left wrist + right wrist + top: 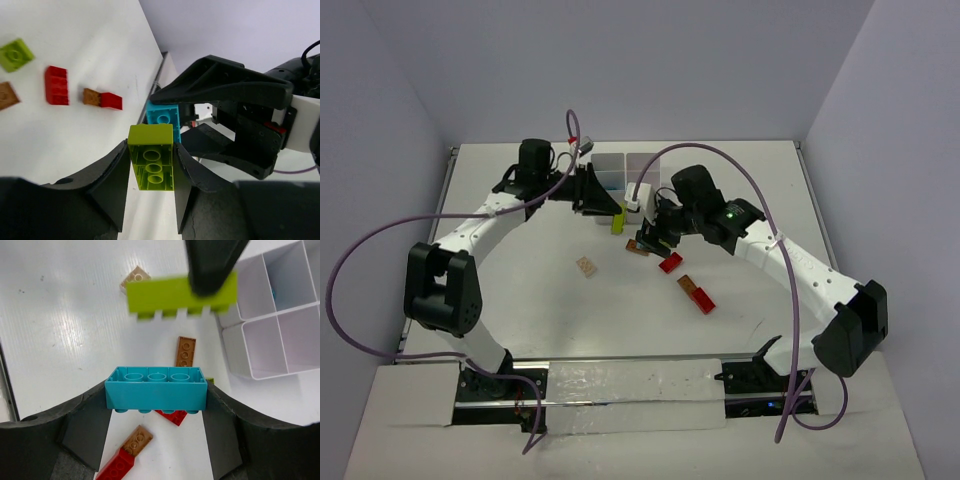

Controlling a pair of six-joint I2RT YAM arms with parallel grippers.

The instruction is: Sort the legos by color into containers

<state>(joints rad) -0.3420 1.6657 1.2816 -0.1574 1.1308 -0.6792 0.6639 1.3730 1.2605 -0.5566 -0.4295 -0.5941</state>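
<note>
Lime brick (151, 157) clamped between the left gripper (151, 149) fingers, hollow underside facing the wrist camera, held off the desk (520, 300) just on the near side of the tray (625, 170); cyan brick (156, 382) gripped by its short ends in the right gripper (156, 396), underside tubes up toward the camera, also lifted; the two held bricks are close together, cyan just beyond lime in the left wrist view, cannot tell if they touch; tray sits at the middle of the far edge, white, square compartments, those seen from the right wrist look mostly bare; both grippers meet in front of it, left arm coming from the left side, right arm from the right; loose pieces lie mid-desk nearer than the tray: tan brick (586, 266) leftmost, brown plate (185, 351) below the held lime brick, red brick (670, 263) right of it and partly hidden under the cyan one in the right wrist view, brown-and-red piece (696, 293) closest to the near edge; small lime brick (15, 54) studs up beside the brown plate in the left wrist view.
</note>
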